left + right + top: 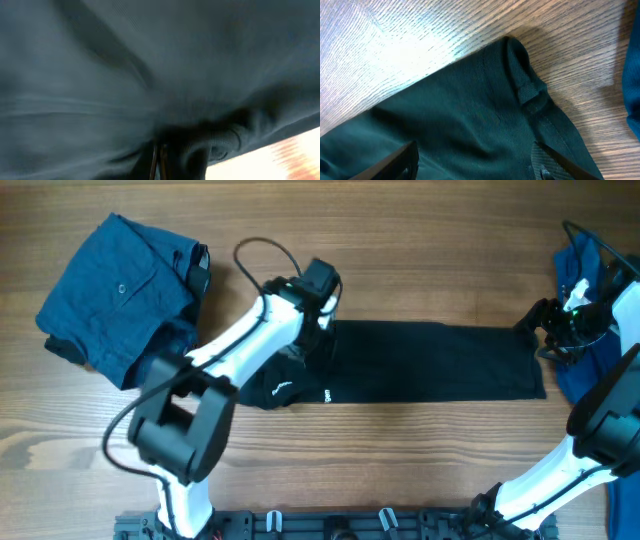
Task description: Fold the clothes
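Garments lie in three places in the overhead view. A black T-shirt (430,365) is folded into a long strip across the middle of the wooden table (400,250). It runs from left of centre almost to the right edge, and a small white logo print shows near its left end. The left gripper (318,330) is down on the cloth at the strip's far edge, toward that left end. The right gripper (538,332) is at the far corner of the strip's right end. A dark blue buttoned garment (120,295) lies folded in the far-left corner, well apart from the strip. A blue shirt (575,380) lies along the right edge, partly under the right arm.

From the left wrist, blurred dark fabric fills nearly the whole view and the closed fingertips show at the bottom centre.

From the right wrist, the two fingers (395,162) stand wide apart over the T-shirt's hemmed corner, holding nothing. Bare wood lies beyond the corner.
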You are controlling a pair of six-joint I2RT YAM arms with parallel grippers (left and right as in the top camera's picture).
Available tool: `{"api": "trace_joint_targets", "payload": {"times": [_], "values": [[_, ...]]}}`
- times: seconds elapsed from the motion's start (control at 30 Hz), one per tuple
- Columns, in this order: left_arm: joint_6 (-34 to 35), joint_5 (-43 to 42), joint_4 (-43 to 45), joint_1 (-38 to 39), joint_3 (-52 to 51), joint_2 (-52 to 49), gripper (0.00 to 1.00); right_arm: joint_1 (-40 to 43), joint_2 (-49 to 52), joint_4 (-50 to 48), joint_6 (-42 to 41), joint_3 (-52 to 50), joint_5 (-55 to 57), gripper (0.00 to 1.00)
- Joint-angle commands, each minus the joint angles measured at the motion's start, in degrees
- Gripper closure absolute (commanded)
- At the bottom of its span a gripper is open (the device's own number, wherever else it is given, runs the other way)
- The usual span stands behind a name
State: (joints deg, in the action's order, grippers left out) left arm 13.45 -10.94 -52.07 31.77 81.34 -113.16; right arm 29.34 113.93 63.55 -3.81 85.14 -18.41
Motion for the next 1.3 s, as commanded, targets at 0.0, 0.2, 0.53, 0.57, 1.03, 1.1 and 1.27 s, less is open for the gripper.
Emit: {"api": "trace_joint_targets", "payload": {"times": [0.0,0.2,0.53,0.57,1.03,1.1,1.27], "values": [[-0.48,-3.69,-1.88,3.74,-0.13,-0.74,0.96,-0.13,-0.90,0.09,-0.68,-0.31,-1.14,0.27],[-1.68,-3.32,-9.07,6.19,0.35,1.16,0.96,-0.11,-0.90,-0.83,1.75,-0.31,-0.87,0.24],[-1.68,-1.42,-13.55,-5.27,2.99,14.53,0.96,0.00,-0.46,-9.05,8.41,-0.33,9.46,0.17],[-1.68,-1.42,-13.55,-6.32,2.99,15.23,0.96,0.04,-0.04,-8.55,8.37,-0.33,9.44,0.17],[-1.68,-1.46,-13.73,-11.54,2.99,17.27,0.96,3.37,11.17,-3.30,13.33,-0.37,4.37,0.28],[-1.68,-1.44,-13.70,-11.54,2.99,17.27,0.96,3.76,12.35,-2.40,14.47,-0.48,3.15,0.32],[-1.68,-1.44,-12.24,-11.54,2.99,17.27,0.96,3.56,12.87,-3.39,18.80,-5.95,-4.68,0.53]]}}
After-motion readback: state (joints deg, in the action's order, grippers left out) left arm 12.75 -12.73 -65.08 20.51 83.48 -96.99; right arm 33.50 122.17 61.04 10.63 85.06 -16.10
